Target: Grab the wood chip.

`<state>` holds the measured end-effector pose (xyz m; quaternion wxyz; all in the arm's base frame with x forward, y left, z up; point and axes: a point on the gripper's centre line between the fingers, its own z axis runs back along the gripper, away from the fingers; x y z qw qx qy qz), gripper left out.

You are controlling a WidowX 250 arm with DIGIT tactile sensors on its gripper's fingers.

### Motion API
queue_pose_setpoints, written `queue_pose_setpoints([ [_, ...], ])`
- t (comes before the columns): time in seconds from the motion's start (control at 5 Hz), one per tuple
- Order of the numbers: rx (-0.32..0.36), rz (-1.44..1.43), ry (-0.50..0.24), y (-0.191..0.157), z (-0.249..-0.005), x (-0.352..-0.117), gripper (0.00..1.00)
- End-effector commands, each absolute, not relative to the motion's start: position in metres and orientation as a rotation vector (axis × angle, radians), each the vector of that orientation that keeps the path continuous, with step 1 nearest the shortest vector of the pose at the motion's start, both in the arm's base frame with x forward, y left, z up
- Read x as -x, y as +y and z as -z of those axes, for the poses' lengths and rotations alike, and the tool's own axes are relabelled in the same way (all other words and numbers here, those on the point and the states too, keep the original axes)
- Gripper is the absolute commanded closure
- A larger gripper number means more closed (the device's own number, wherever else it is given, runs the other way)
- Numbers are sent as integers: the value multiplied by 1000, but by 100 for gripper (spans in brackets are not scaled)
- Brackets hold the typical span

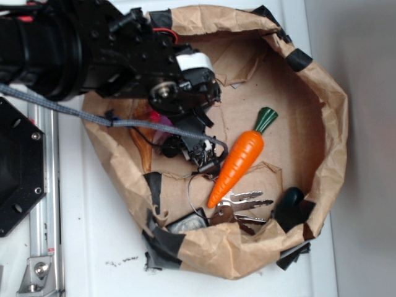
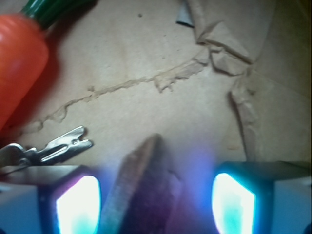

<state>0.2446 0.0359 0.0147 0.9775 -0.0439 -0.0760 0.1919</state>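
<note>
The tool (image 2: pixel 155 204) stands open, its two glowing pads (image 2: pixel 78 207) set well apart at the bottom of the wrist view, and the wood chip (image 2: pixel 144 190) lies between them, a dark streaky sliver running up and away from the camera on the brown paper. It sits nearer the left pad than the right, so the grasp looks off-centre. To do this step well, I judge the tool should shift slightly so the chip lies midway, drop until the pads bracket its flat sides, then close across its narrow width — not along its length.

The carrot (image 2: pixel 19 63) lies well apart at upper left and the keys (image 2: pixel 53 146) are close to the left pad; a careless descent could catch them.

Much is hard to read. In the exterior view the arm covers the chip entirely, though the paper-lined basket (image 1: pixel 322 93) on the white worktop (image 1: pixel 99 247), the carrot, the keys and a few other items show. Glare blurs the pads, the chip's near end is cut off, and whether the pads touch it yet I cannot tell.
</note>
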Motion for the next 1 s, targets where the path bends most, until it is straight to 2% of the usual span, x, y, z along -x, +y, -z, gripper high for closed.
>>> queue_pose_setpoints([
  [0.0, 85, -376, -157, 40, -4, -258, 100],
  [0.6, 75, -419, -142, 36, 4, -270, 100],
  [0.8, 91, -354, -154, 34, -11, -268, 100],
])
